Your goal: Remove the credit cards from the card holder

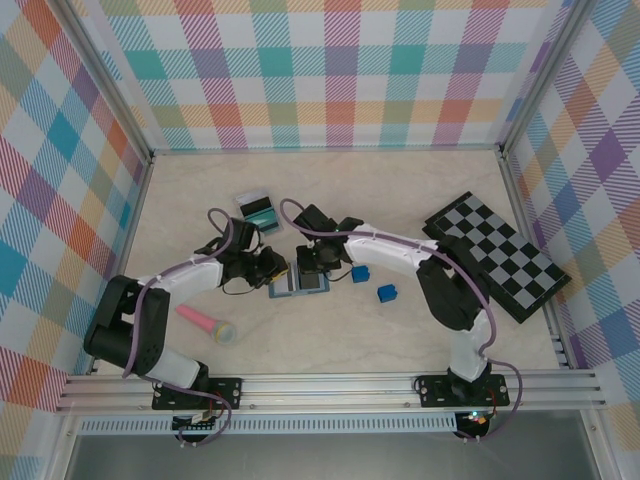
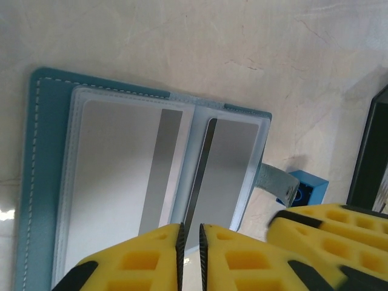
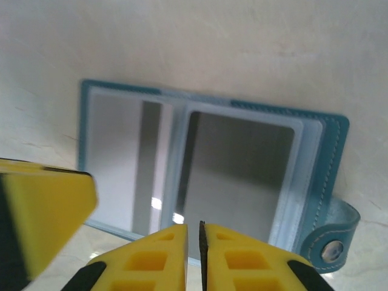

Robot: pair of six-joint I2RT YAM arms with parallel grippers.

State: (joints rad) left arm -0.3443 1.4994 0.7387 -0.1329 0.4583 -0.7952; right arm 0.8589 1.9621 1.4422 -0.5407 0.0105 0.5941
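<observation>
Peering down my left wrist, I lose the near edge of the card holder (image 2: 43,182) under my own yellow fingers (image 2: 139,260). Its snap strap (image 2: 276,182) half covers one of the blue cubes (image 2: 309,189) behind it.

My left pincer (image 2: 191,233) is drawn in to a thin slit. An edge-on clear leaf runs down toward that slit, but I cannot tell whether I have it nipped. My right pincer (image 3: 202,233) is likewise closed to a hairline above the holder's near rim, with nothing plainly held.

Counting:
- Two grey cards (image 2: 115,176) face up behind clear sleeves, one per panel.
- One teal-green card (image 1: 263,213) lies on the table (image 1: 420,340) beyond the holder, with something dark at its far edge too small to make out.
- Two blue cubes.
- One checkerboard (image 1: 495,255).
- One pink stick (image 1: 203,321).

The holder lies open and flat between my two pincers, near the table's middle. Its long axis runs left to right, and the strap points right toward the cubes.
</observation>
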